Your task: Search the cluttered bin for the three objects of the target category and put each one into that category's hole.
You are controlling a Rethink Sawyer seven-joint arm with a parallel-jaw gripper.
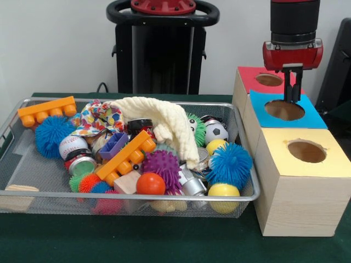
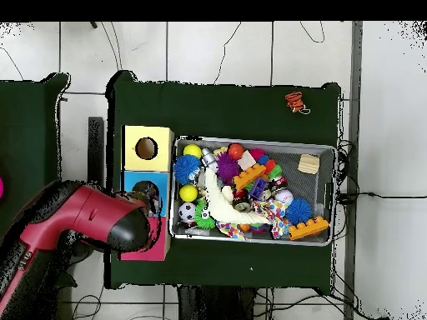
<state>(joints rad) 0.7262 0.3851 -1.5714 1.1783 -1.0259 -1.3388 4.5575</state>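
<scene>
On the left, the mesh bin (image 1: 16,118) sits on the green counter (image 1: 164,241), heaped with toys. An orange brick (image 1: 46,111) lies at its far left corner, a blue spiky ball (image 1: 52,136) just beside it, a baseball (image 1: 72,145) below that. A second orange brick (image 1: 127,157) lies tilted across the middle, a purple spiky ball (image 1: 162,166) and an orange ball (image 1: 150,184) close by. A cream cloth (image 1: 162,123) drapes over the heap. Further right come a soccer ball (image 1: 216,131), another blue spiky ball (image 1: 229,164) and a yellow ball (image 1: 224,192) against the bin's right wall. Right of the bin stand three boxes in a row: yellow-topped (image 1: 307,164) nearest, blue-topped (image 1: 285,112), red-topped (image 1: 258,79), each with a round hole. The gripper (image 1: 292,93) hangs over the blue box's hole, jaws close together and holding nothing that I can see.
</scene>
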